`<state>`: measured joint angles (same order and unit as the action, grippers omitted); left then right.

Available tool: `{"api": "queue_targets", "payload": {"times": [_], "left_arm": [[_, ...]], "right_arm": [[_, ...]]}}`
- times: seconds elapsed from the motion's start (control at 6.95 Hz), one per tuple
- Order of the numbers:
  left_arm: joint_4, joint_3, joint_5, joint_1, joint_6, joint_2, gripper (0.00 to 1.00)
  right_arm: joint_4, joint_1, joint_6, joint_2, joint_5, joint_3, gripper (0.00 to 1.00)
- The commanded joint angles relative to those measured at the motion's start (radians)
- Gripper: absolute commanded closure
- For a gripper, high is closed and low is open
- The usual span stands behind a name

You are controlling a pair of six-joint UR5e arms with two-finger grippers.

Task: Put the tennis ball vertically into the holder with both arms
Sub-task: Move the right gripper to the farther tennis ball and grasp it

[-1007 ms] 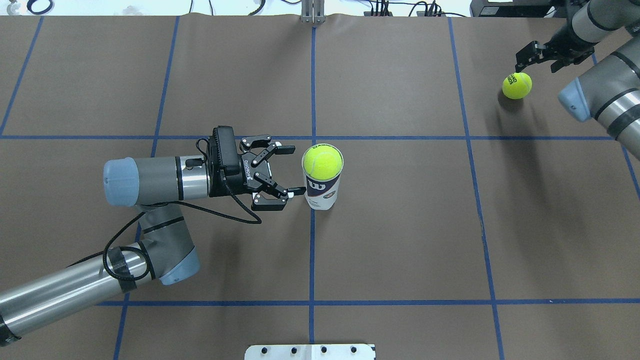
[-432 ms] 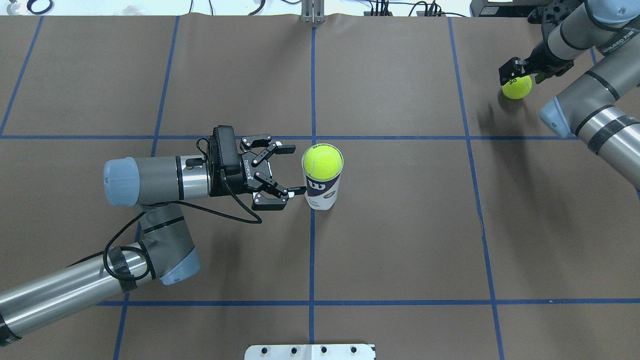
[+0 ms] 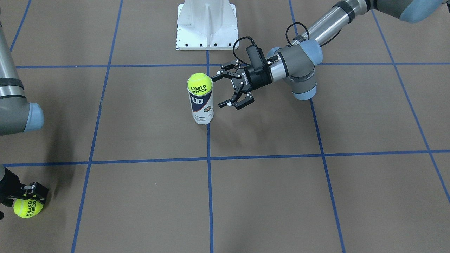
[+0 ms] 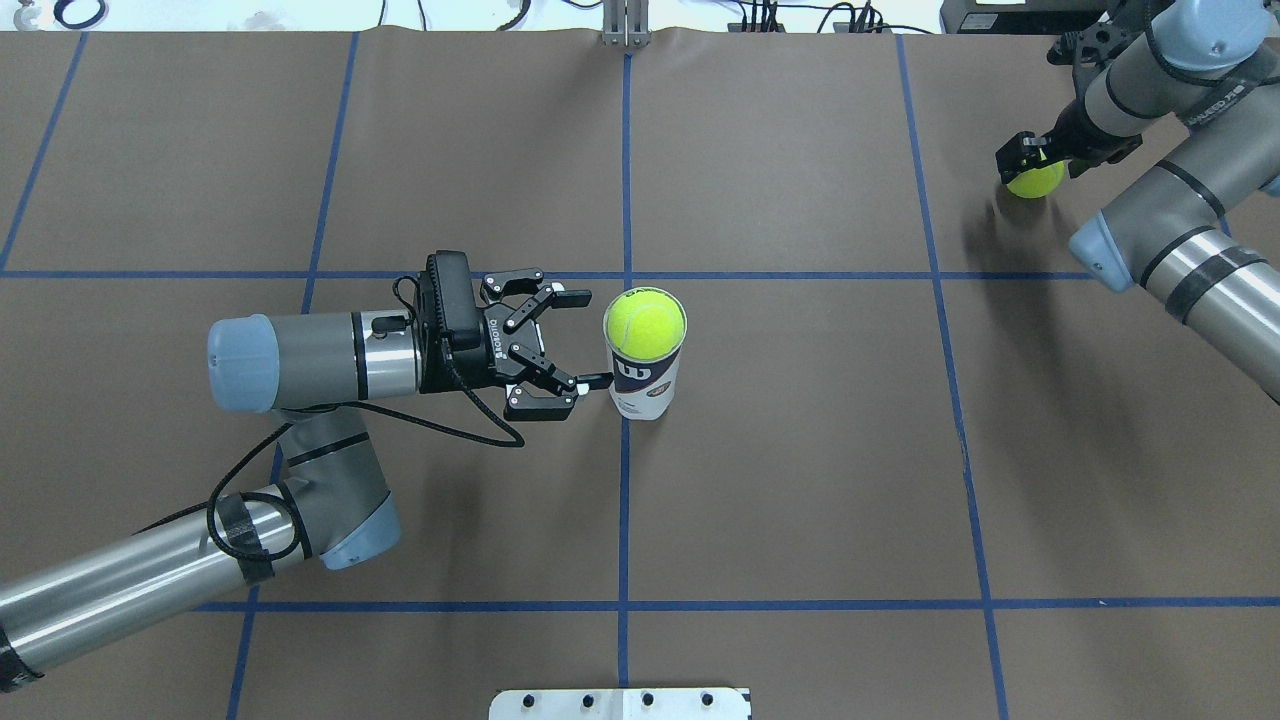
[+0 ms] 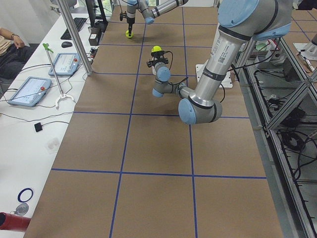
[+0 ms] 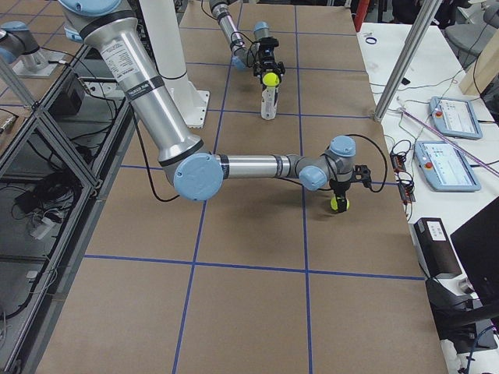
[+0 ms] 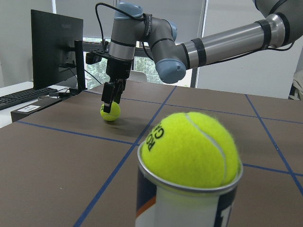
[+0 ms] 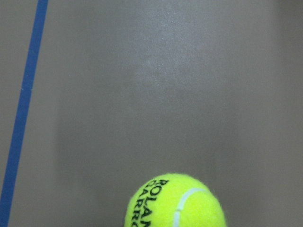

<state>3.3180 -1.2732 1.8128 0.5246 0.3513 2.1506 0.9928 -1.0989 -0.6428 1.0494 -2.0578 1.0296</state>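
One brown table cover (image 4: 800, 450) gridded in blue tape (image 4: 800, 275), read left to right from overhead. At left: left arm (image 4: 300, 355) stretched level toward the centre, left gripper (image 4: 592, 338) spread wide and empty, fingertips just beside the can without closing on it. At centre, upright just beside the middle tape line: clear Wilson tennis-ball can (image 4: 645, 385), navy-and-white label with a white "W". In its mouth: a yellow-green tennis ball (image 4: 645, 325), seated proud of the rim and printed "ROLAND GARROS" in black. At far right, near the table's far corner: right arm (image 4: 1180, 250) reaching in from the edge, right gripper (image 4: 1038, 165) pointed down over a second ball (image 4: 1033, 183). Same "ROLAND GARROS" print there, ball on the table and well apart from the can. Fingers down around its top, but impossible to tell whether clamped or merely straddling. At the near edge, centred: white metal pedestal base (image 4: 620, 703).
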Motion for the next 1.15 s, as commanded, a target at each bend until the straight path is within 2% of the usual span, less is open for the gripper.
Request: {"api": "queue_targets", "payload": {"times": [0.0,0.29,0.58,0.72,1.01], "left_arm": [[0.000,0.000,-0.001,0.000,0.000,0.000,0.01],[0.000,-0.002,-0.003,0.000,0.000,0.000,0.01],[0.000,0.000,-0.003,-0.002,0.000,-0.002,0.01],[0.000,0.000,-0.003,-0.002,0.000,-0.002,0.01],[0.000,0.002,-0.003,-0.005,0.000,0.000,0.01]], "right_arm": [[-0.002,0.001,0.000,0.006,0.008,0.001,1.00],[0.004,-0.021,-0.014,-0.003,-0.007,0.045,1.00],[0.009,-0.036,-0.107,-0.005,-0.109,0.137,1.00],[0.071,-0.036,-0.163,-0.005,-0.157,0.223,1.00],[0.343,-0.036,-0.187,-0.005,-0.179,0.480,1.00]]}}
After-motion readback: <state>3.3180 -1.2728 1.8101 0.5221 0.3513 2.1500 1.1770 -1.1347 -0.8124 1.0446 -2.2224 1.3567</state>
